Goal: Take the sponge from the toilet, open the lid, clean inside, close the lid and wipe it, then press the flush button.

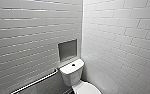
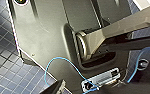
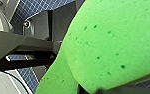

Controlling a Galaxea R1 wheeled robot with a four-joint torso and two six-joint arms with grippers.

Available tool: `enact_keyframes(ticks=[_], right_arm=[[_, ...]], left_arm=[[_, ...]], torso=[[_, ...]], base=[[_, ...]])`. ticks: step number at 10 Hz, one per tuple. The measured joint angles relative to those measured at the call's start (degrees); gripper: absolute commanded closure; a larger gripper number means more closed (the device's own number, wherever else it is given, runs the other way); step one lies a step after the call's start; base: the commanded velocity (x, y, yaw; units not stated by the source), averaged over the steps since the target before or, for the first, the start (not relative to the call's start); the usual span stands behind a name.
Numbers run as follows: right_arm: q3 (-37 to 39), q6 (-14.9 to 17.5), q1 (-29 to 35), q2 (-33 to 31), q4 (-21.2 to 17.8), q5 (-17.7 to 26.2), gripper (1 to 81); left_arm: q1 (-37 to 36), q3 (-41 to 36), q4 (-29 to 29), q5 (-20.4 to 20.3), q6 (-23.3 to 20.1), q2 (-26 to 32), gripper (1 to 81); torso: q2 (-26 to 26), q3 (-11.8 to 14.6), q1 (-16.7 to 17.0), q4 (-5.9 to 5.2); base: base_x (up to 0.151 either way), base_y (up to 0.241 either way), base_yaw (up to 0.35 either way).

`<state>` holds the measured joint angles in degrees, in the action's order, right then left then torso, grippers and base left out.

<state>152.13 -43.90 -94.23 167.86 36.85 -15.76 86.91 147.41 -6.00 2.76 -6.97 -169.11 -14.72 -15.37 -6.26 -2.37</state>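
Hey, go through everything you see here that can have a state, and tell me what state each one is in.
the sponge: in the air, carried at the right arm, with the tiled floor behind it.
the lid: looks down and closed; partly cut off by the picture's edge.
the flush button: untouched, nothing on it.
the tank cover: in place on the tank.

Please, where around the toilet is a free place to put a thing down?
The tank cover is bare on both sides of the flush button; the wall niche above it looks bare too. Tight: the gap between the tank cover and the side wall.
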Motion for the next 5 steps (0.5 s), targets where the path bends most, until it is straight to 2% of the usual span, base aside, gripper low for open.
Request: enact_keyframes(ticks=[5], right_arm=[[0.11, 0.00, 0.07, 0.57, 0.07, 1.88, 81.1]], left_arm=[[0.00, 0.02, -0.01, 0.02, -0.02, -0.11, 1.0]], torso=[[2.19, 0.06, 1.64, 0.00]], base=[[0.000, 0.000, 0.000]])
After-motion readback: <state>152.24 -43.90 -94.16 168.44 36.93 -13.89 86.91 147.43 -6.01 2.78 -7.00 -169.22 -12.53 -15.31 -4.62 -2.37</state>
